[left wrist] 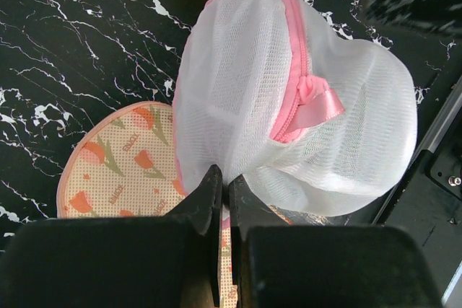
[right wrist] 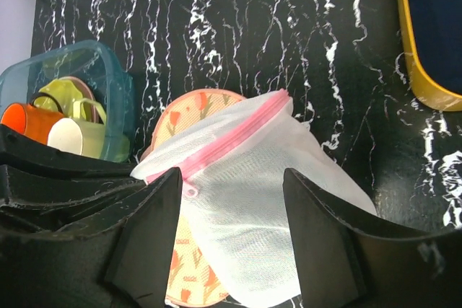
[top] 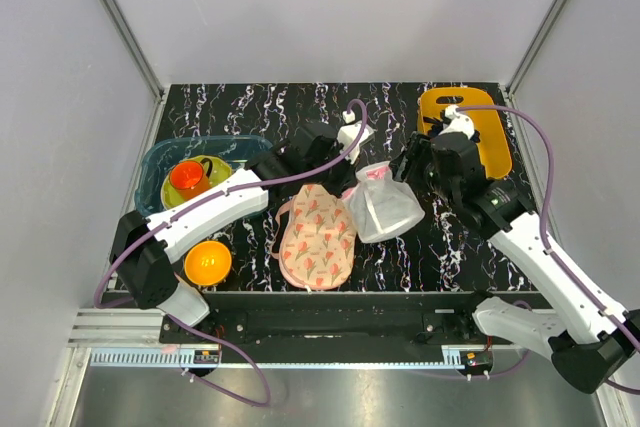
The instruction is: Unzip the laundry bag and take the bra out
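Broadly, the black marbled table (top: 250,107) leaves room enough, so the trouble lies in the grips. The laundry bag (top: 383,209) hangs above the middle of the table, between the two grippers, with its left edge held clear above the floral pad (top: 317,239). The left gripper (left wrist: 222,182) has its fingers drawn together on a fold of white mesh at the bag's left side, beside the zip but not on it. The right gripper (right wrist: 231,178) hangs with its fingers spread wide to either side of the bag, grasping nothing. The bra cannot be made out through the mesh. I judge it is inside, since the pink zipper (left wrist: 292,48) looks closed along all that shows. The chief risk is that the left pinch holds only a thin fold of slack mesh. When the zip is pulled, the fabric could slide out or merely stretch, and the whole light bag would follow the pull rather than open. It would not drag the pad along, as the two do not touch. The smaller risk is at the ribbon tab (left wrist: 317,104) on the zipper, which is soft and lies flat against the dome. The right fingers, closing from where they stand, may take mesh along with it or miss it. A pull across the teeth rather than along the curved rim could jam the slider.
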### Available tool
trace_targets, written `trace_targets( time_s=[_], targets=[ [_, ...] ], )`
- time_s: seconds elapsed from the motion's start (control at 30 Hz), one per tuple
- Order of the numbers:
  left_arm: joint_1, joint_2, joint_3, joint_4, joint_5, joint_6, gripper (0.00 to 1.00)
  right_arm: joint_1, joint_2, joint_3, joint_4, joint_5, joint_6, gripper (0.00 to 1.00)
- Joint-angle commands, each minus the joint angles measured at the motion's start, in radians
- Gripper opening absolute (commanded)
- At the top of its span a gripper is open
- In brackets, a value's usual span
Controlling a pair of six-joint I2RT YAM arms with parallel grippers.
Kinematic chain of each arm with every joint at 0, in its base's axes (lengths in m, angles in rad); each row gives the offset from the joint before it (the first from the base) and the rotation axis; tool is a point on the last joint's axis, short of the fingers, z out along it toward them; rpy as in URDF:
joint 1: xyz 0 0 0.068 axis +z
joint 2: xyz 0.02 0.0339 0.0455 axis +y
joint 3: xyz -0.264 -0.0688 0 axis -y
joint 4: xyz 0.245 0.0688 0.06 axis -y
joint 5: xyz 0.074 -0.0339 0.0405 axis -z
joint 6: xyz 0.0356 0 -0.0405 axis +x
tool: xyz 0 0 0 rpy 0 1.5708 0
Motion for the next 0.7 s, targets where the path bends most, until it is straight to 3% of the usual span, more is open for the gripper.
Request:
trace_targets(
  time_s=[0.0,0.17,0.2,0.3,0.5,0.67],
  targets=[
    [-0.005,-0.028,0.031,0.046,-0.012,-0.012,0.00,0.003,0.018,0.001,0.066,-0.085,0.029,0.65],
    [-0.005,-0.035,0.016,0.048,-0.009,-0.017,0.00,0.004,0.038,-0.013,0.125,-0.203,0.038,0.58],
    [-0.006,-0.035,0.014,0.046,-0.008,-0.017,0.00,0.003,0.043,-0.018,0.125,-0.210,0.038,0.51],
    [-0.006,-0.036,0.015,0.046,-0.011,-0.017,0.00,0.003,0.037,-0.038,0.126,-0.208,0.039,0.42],
    [-0.005,-0.041,0.014,0.040,-0.006,-0.015,0.00,0.004,-0.042,-0.082,0.102,-0.135,0.018,0.41],
    [-0.005,-0.039,0.015,0.040,0.001,-0.017,0.00,0.003,-0.002,-0.073,0.080,-0.199,-0.042,0.33]
  ],
)
